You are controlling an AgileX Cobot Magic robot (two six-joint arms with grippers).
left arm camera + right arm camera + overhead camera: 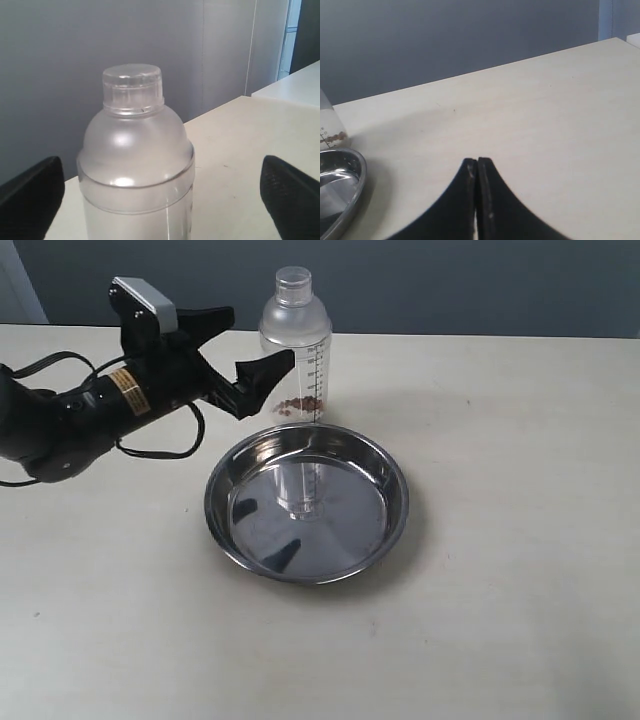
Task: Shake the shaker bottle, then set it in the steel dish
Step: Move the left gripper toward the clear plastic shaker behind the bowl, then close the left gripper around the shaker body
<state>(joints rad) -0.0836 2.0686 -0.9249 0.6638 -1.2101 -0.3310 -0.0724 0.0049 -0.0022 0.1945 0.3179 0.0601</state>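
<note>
The clear shaker bottle stands upright on the table just behind the steel dish, with brown bits at its bottom. My left gripper is open, level with the bottle's upper body and to its left. In the left wrist view the shaker bottle rises between the two black fingers, which are wide apart and not touching it. My right gripper is shut with nothing in it, well above bare table. That view catches the steel dish's rim and an edge of the shaker bottle. The dish holds nothing.
The beige table extends around the dish on all sides. A grey wall runs behind the far edge. My left arm's body and cable lie over the table's left part.
</note>
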